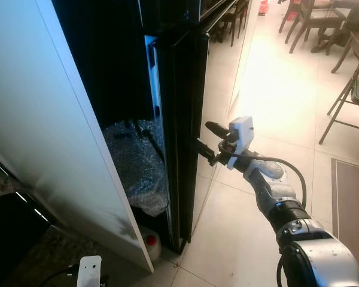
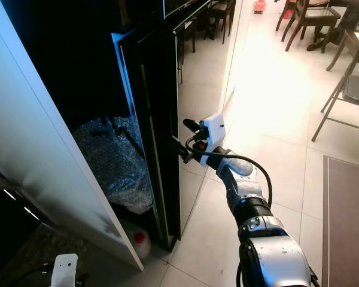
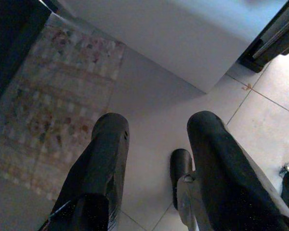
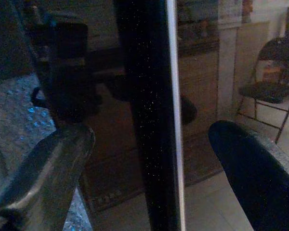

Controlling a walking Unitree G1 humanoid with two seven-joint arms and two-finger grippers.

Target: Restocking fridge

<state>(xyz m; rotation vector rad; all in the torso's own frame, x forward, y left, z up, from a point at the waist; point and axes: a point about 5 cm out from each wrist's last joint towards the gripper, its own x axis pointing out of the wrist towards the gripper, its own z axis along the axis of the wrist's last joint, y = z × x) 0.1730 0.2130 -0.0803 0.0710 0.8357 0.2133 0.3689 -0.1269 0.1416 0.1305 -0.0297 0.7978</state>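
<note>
The fridge stands at the left with a white panel beside it and its glossy black door (image 1: 188,119) ajar. The gap between the panel and the fridge is dark, with crumpled bubble wrap (image 1: 137,161) in it. My right gripper (image 1: 206,139) is open at the black door's free edge, about mid-height. In the right wrist view that door edge (image 4: 151,96) runs between the two spread fingers (image 4: 62,159), which do not press on it. My left gripper (image 3: 159,122) hangs low, open and holding nothing, over the tiled floor near the white panel's foot.
A plastic jug with a red cap (image 1: 149,242) stands on the floor between the white panel and the fridge. A folding chair (image 1: 353,89) and dining chairs (image 1: 311,18) stand at the right and far back. A patterned rug (image 3: 48,110) lies at the left, and a mat (image 1: 350,197) at the right.
</note>
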